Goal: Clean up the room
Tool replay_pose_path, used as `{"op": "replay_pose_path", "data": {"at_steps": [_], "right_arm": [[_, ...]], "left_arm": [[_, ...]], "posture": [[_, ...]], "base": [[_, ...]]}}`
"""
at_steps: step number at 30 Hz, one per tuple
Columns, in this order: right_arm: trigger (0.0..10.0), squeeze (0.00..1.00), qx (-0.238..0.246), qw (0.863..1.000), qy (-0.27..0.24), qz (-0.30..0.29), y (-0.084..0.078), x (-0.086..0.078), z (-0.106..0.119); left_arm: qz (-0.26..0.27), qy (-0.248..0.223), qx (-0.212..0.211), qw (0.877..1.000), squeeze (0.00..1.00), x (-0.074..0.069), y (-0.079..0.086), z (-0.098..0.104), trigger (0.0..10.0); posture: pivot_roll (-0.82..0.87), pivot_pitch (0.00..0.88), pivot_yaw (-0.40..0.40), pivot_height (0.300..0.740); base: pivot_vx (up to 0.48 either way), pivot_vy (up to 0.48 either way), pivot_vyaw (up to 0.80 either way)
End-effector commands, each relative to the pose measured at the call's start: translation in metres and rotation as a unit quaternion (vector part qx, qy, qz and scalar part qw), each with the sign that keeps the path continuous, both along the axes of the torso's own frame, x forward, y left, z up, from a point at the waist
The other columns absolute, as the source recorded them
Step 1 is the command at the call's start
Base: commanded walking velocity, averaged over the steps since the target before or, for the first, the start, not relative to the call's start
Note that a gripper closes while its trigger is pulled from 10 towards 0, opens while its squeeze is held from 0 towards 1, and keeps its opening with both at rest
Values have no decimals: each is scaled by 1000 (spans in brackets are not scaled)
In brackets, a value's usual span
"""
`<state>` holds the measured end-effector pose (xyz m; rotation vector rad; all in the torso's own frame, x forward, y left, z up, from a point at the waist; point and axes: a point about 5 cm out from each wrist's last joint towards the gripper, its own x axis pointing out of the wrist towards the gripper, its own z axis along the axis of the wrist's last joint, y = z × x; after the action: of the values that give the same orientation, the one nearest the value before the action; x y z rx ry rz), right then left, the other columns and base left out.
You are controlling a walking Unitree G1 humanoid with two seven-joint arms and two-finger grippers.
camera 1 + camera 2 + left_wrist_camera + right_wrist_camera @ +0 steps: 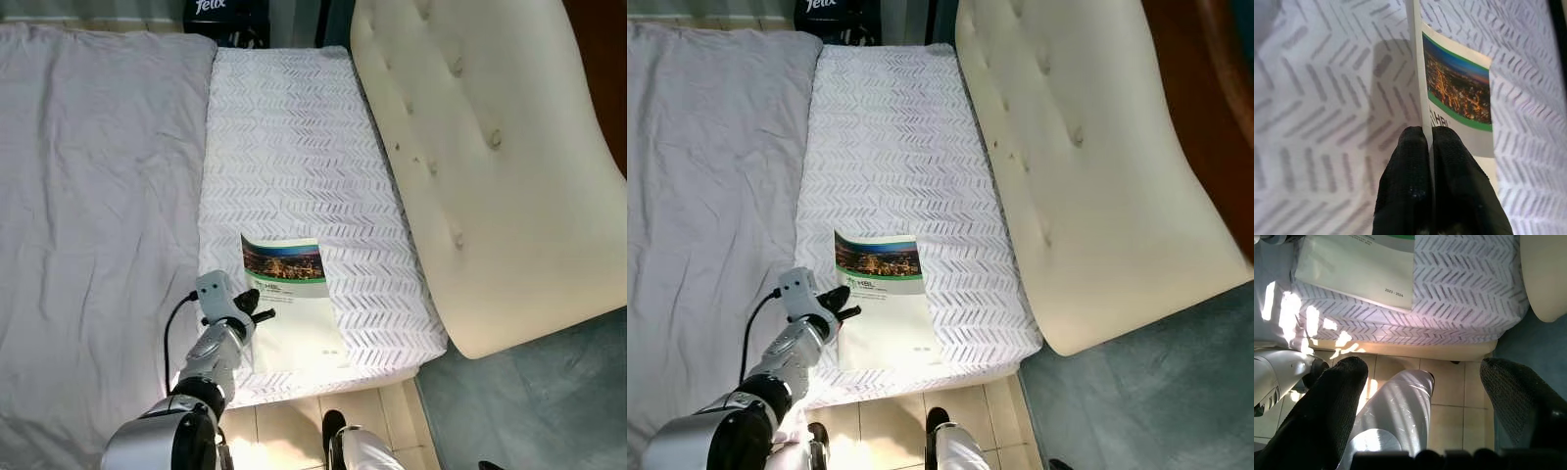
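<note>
A thin white booklet (pixel 294 304) with a night-city photo and a green stripe on its cover lies near the foot end of the chevron-patterned mattress (pixel 294 147). My left gripper (pixel 253 305) is shut on the booklet's left edge, and the left wrist view shows that edge (pixel 1419 88) pinched between the two black fingers (pixel 1405 186) and lifted off the sheet. My right gripper (pixel 1420 382) hangs open low beside my leg, above the tiled floor, nothing between its fingers. The booklet's lower corner (pixel 1361 279) is seen from there too.
A grey duvet (pixel 98 196) covers the left side of the bed. A cream tufted headboard (pixel 490 166) leans against the mattress's right side over teal carpet (pixel 549 401). A black box (pixel 225 20) stands beyond the bed's far end. Pale floor tiles (pixel 284 421) lie below the mattress edge.
</note>
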<state>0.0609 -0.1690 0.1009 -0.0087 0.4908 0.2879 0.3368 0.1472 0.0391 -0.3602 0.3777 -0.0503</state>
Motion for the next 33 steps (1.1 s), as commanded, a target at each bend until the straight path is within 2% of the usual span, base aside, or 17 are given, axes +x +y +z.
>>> {"op": "replay_pose_path", "data": {"at_steps": [1,5,13,14,15,16,20,24,27,31,33], "right_arm": [[10000,0,-5,1000,21,3,-2,-4,-5],[10000,0,-6,1000,23,2,-3,-6,-3],[10000,0,-5,1000,26,5,-2,-6,-2],[10000,0,-5,1000,26,4,-2,-6,-2],[10000,0,-5,1000,26,3,-2,-7,-2],[10000,0,-5,1000,26,2,-2,-7,-2],[10000,0,-5,1000,26,2,-2,-7,-1],[10000,0,-4,1000,26,3,-1,-5,-1],[10000,0,-4,1000,26,3,-1,-4,-1],[10000,0,-3,1000,25,3,-1,-3,-2],[10000,0,-2,1000,23,2,0,-1,-4]], "left_arm": [[-18,13,31,999,0,-7,-1,-8,10000],[-36,-4,103,994,0,1,15,2,10000],[-66,-27,140,988,0,9,14,14,10000],[-78,-30,180,980,580,10,18,15,10000],[-81,-32,194,977,580,10,20,17,10000],[-81,-36,200,976,1000,11,22,19,10000],[-81,-43,207,974,1000,14,23,23,10000],[-82,-64,239,965,1000,23,29,38,10000],[-78,-68,234,967,1000,26,30,42,10000],[-78,-63,231,968,1000,24,29,39,10000],[-77,-58,216,971,1000,18,29,31,10000]], "posture": [[-405,331,-149,740],[-411,338,-154,740],[-410,346,-151,740],[-411,345,-150,740],[-411,345,-150,740],[-411,345,-150,740],[-406,350,-150,740],[-402,350,-148,740],[-397,349,-145,740],[-392,348,-143,740],[-375,333,-129,740]], "base": [[0,0,0],[0,0,0],[0,0,0],[0,0,0],[0,0,0],[0,0,0],[0,0,0],[0,0,0],[0,0,0],[0,0,0],[0,0,0]]}}
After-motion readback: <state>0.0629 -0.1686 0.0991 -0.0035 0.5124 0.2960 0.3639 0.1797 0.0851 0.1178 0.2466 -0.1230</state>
